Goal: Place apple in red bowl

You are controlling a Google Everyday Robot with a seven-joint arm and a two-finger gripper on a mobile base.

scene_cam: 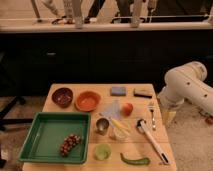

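Logged on tabletop (132, 100): green tray (47, 137) front left, grapes (70, 144) inside near its right wall. Maroon bowl (62, 96) back left. Metal cup (102, 125) just right of tray, green cup (103, 151) in front of it. Blue sponge (118, 90) and black block (142, 93) near back edge. Fork (151, 114) and spatula (151, 139) at right. Green pepper (134, 160) at front edge. Claw (168, 116) high, just off right edge.

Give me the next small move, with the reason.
Probably swing the end effector left, toward the apple. The end effector hangs beside the right edge of the table, well short of the fruit. The apple lies free on the wood, apart from the red bowl, and nothing holds it yet.
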